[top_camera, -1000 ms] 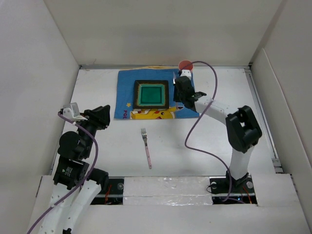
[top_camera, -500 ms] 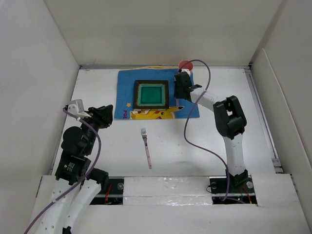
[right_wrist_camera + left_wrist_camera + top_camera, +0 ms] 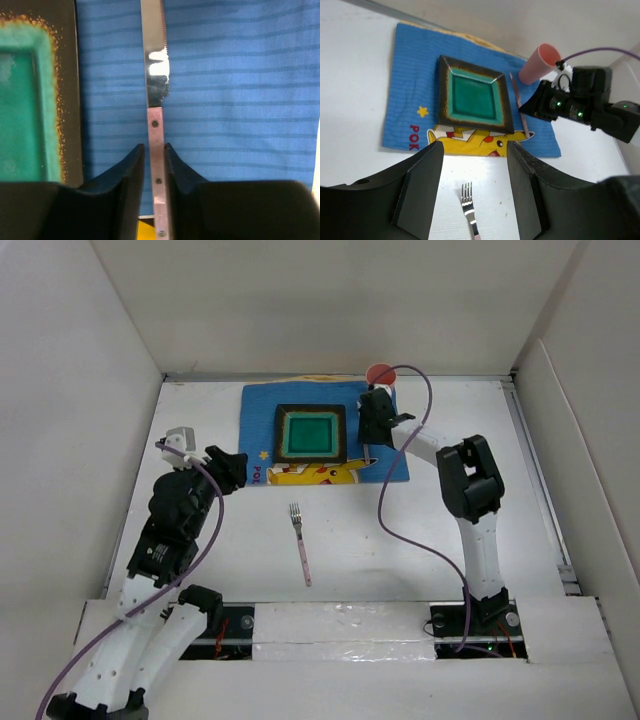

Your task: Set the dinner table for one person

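A pink-handled knife [image 3: 156,75] lies on the blue cartoon placemat [image 3: 258,415], just right of the square green plate [image 3: 311,433]. My right gripper [image 3: 368,430] hangs low over the knife's handle. Its jaws stand slightly apart either side of the handle, with a thin gap showing on the left: open. My left gripper [image 3: 232,468] hovers open and empty by the placemat's near left corner. Between its fingers the left wrist view shows a pink-handled fork [image 3: 467,207] lying on the white dinner table [image 3: 430,530]. A pink cup [image 3: 380,373] stands at the placemat's far right corner.
White walls enclose the table on three sides. The right arm's purple cable [image 3: 395,510] loops down over the table right of the fork [image 3: 300,540]. The right arm's raised elbow [image 3: 470,475] stands right of the placemat.
My right gripper's jaws have eased apart around the knife handle, and that arm has reached down. My left arm has swung forward and right toward the placemat, its jaws wider.
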Tool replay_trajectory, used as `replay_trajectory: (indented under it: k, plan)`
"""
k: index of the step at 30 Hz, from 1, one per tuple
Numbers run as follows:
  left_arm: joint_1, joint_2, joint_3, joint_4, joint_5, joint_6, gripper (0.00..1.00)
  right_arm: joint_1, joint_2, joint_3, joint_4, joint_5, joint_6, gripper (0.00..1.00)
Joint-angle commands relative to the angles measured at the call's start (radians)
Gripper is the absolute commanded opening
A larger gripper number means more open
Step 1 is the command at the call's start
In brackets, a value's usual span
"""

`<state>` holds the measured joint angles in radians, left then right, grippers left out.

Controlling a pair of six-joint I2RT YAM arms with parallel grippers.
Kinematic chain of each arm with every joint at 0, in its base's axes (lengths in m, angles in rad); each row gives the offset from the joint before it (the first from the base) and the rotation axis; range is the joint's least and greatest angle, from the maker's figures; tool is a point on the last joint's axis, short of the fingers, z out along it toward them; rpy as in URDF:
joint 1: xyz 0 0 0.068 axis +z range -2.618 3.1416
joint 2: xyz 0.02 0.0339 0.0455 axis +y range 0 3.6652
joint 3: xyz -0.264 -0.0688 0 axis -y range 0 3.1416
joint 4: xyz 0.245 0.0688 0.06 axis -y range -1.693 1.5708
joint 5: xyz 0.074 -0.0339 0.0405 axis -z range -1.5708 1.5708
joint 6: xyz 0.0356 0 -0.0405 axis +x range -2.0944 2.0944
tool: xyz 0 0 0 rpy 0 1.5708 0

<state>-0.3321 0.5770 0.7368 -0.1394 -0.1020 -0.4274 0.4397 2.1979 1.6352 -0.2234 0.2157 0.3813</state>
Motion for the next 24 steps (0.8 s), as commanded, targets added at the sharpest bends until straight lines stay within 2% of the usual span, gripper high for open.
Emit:
replay_trajectory:
  k: [1, 4, 8, 10, 13, 14, 15, 16, 17, 19, 20, 24]
  plan:
    - [-0.004, 0.053, 0.046, 0.0, 0.031, -0.005, 0.5, -0.007, -0.035, 0.005, 0.035, -0.036, -0.005, 0.32]
    - [-0.004, 0.104, 0.05, 0.001, 0.067, -0.011, 0.5, -0.007, -0.069, -0.023, 0.044, -0.044, -0.021, 0.39]
    - [-0.004, 0.193, 0.064, 0.004, 0.203, -0.017, 0.45, -0.007, -0.174, -0.077, 0.068, -0.11, -0.033, 0.46]
    - [-0.004, 0.24, 0.081, 0.023, 0.238, -0.03, 0.39, -0.007, -0.236, -0.147, 0.114, -0.128, -0.042, 0.5]
    - [-0.004, 0.329, 0.148, 0.023, 0.284, -0.048, 0.22, 0.016, -0.381, -0.239, 0.191, -0.147, -0.05, 0.49]
    - [-0.004, 0.354, 0.159, 0.032, 0.315, -0.066, 0.11, 0.025, -0.426, -0.315, 0.212, -0.142, -0.051, 0.43]
    - [-0.004, 0.395, 0.173, 0.043, 0.326, -0.077, 0.04, 0.034, -0.517, -0.358, 0.272, -0.127, -0.058, 0.33]
    - [-0.004, 0.414, 0.18, 0.046, 0.338, -0.089, 0.0, 0.057, -0.567, -0.404, 0.297, -0.113, -0.061, 0.08]
    - [-0.004, 0.432, 0.187, 0.049, 0.347, -0.1, 0.0, 0.071, -0.613, -0.498, 0.318, -0.096, -0.07, 0.0]
    - [-0.027, 0.458, 0.171, 0.06, 0.314, -0.108, 0.0, 0.096, -0.743, -0.586, 0.371, -0.038, -0.079, 0.0]
    - [-0.107, 0.461, 0.164, 0.058, 0.188, -0.099, 0.0, 0.105, -0.786, -0.663, 0.383, -0.02, -0.064, 0.0]
    - [-0.257, 0.5, 0.188, -0.008, 0.006, -0.132, 0.0, 0.084, -0.984, -0.852, 0.467, 0.011, -0.033, 0.0]
